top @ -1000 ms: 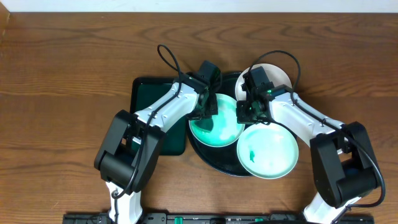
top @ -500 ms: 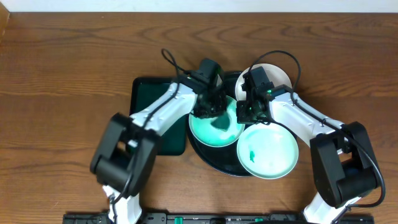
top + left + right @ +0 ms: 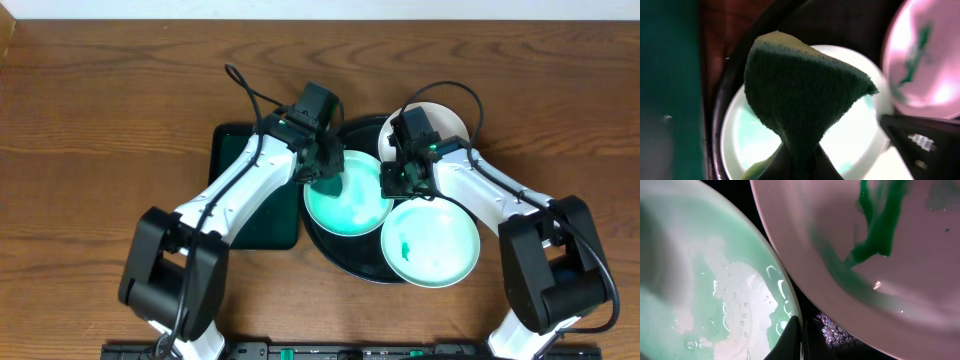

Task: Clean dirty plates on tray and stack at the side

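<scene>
**A:** Starting nearest us, the smeared plate (image 3: 432, 243) lies on the front right of the black tray (image 3: 340, 258). It has a green streak across it, and neither arm is on it.

**B:** Agreed. Just behind it is the middle plate (image 3: 352, 205), also on the tray, and that's where the change is. Half a second ago we had the sponge (image 3: 800, 95) down over the plate's far half. Now the left end effector (image 3: 324, 178) has drawn back to the plate's left rim, and the whole arm has swung out to the left.

**A:** It's still pinching the sponge from above, and the pad looks to hang above the plate rather than press on it.

**B:** We read that as the end of a wiping stroke. The plate shows a wet sheen and no thick streak that we can see.

**A:** The right end effector (image 3: 401, 184) hasn't moved, and its jaws are still clamped on that plate's right rim to steady it.

**B:** Farthest back, the white plate (image 3: 445, 118) is half hidden under the right arm. Nothing is stacked on the table (image 3: 100, 100) yet, so we judge most of the task is still ahead.
</scene>
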### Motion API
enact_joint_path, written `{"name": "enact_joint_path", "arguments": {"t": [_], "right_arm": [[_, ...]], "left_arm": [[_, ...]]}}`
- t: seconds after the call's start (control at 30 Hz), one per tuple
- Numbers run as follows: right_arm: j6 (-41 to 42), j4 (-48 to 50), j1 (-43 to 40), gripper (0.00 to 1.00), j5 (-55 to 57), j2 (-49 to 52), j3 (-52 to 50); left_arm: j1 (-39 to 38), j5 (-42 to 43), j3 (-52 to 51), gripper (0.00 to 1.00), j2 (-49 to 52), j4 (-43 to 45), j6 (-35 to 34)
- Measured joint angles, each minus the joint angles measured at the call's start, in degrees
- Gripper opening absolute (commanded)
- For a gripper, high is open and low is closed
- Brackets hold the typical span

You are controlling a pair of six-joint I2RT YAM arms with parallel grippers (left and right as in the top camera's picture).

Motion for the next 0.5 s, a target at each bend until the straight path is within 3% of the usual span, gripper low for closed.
{"name": "enact_joint_path", "arguments": {"t": [0.5], "right_arm": [[0.0, 0.1, 0.0, 0.01, -0.1, 0.0, 0.0]], "left_arm": [[-2.1, 0.3, -3.0, 0.08, 6.3, 2.8, 0.1]]}}
